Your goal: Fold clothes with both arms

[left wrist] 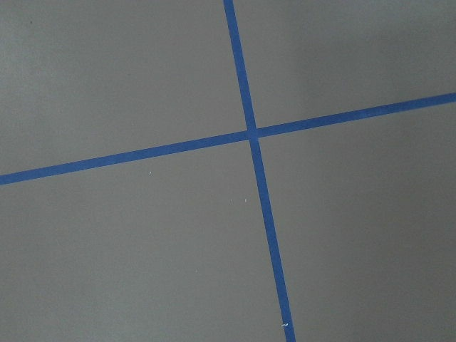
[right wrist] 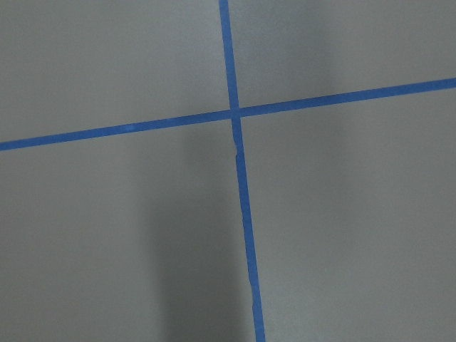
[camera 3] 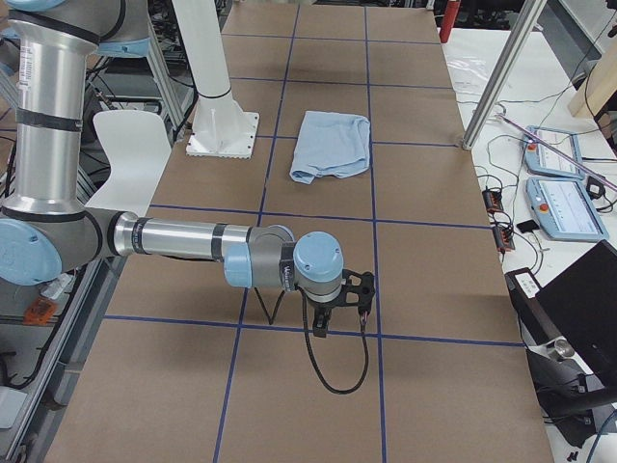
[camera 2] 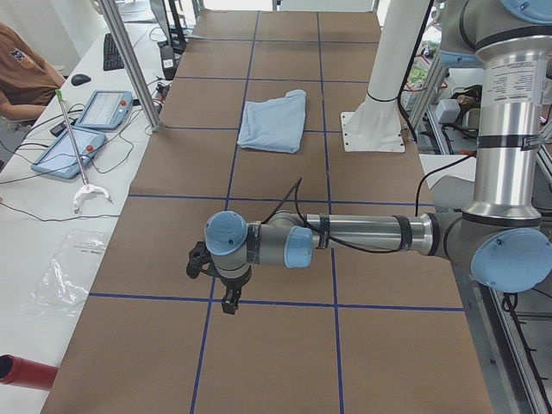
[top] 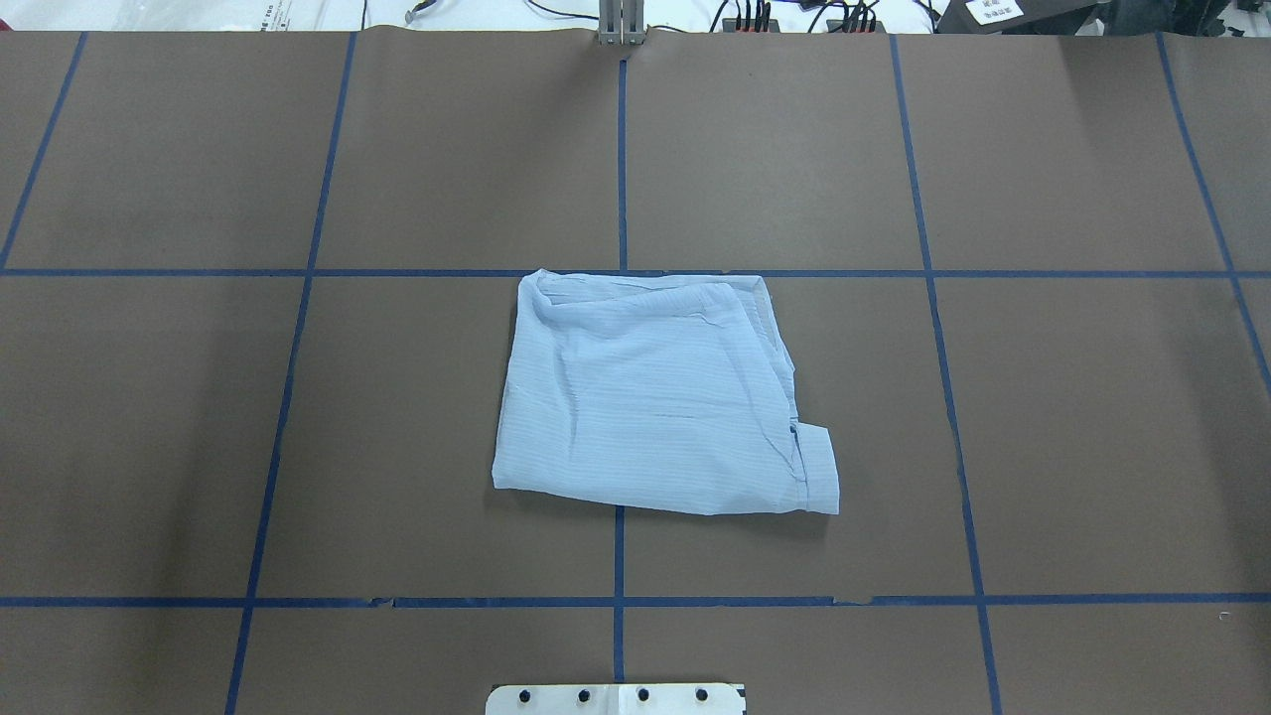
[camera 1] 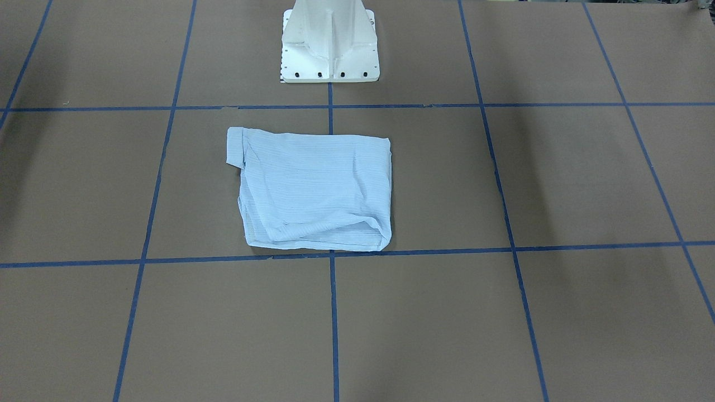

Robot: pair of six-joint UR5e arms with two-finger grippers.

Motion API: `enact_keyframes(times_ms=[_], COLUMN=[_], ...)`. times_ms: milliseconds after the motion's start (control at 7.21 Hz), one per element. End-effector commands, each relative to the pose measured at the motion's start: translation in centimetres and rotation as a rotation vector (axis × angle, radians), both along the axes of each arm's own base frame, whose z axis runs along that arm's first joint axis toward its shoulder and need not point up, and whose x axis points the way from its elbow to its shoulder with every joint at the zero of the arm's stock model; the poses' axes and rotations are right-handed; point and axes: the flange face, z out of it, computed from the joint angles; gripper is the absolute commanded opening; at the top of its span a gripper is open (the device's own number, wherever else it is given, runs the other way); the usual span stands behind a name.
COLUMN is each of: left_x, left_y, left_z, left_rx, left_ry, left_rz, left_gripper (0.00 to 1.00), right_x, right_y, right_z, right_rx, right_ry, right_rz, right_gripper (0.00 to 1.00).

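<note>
Shirt (top: 660,397) lies flat mid-table, folded into a rough rectangle, light blue, finely striped and crinkled. It sits just in front of the white pedestal (camera 1: 329,44) and straddles the centre line of blue tape (left wrist: 249,135). Its far edge touches the cross line farther from the robot. The near edge stops short of the next cross line. A small square flap sticks out at the near corner on the robot's right; cannot tell whether it is cuff or collar. Soft ridges run along the far edge and down the right side. Nothing is touching the shirt. The table (top: 1092,397) has a brown surface gridded in blue tape. Left arm (camera 2: 362,233) is stretched out level and low over its end of the table, well apart from the shirt. Left gripper (camera 2: 228,304) points down near a tape crossing, and whether its fingers are open or closed cannot be told from this side angle. Right arm (camera 3: 183,238) mirrors it at the opposite end. Right gripper (camera 3: 320,330) also points down beside a tape line, finger state likewise unreadable. Both wrist cameras show only bare brown surface and a tape crossing. A person's sleeve (camera 2: 21,69) shows at a side bench.
</note>
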Motion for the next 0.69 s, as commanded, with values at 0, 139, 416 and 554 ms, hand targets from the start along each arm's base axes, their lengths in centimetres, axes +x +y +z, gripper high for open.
enact_keyframes(times_ms=[0,139,416,554], left_x=[-0.02,-0.09,-0.04,0.0], left_y=[-0.11,-0.1,-0.14,-0.18], left_z=[-0.48,-0.48,-0.75,-1.05], left_rx=[0.01,0.01,0.011,-0.057], left_ry=[-0.004,-0.004,-0.007,0.004], left_rz=[0.0,-0.002,-0.003,-0.075], left_gripper=[1.0,1.0,1.0,1.0], right_x=[-1.52,-1.56,-1.58,-1.58], right_y=[-0.17,-0.22,0.01,0.16], right_z=[-1.12,-1.17,-0.84,-0.71], right_rx=[-0.018,-0.019,-0.027,-0.03], right_ry=[0.023,0.038,0.036,0.036], right_rz=[-0.003,0.0,-0.001,-0.001], right_gripper=[1.0,1.0,1.0,1.0])
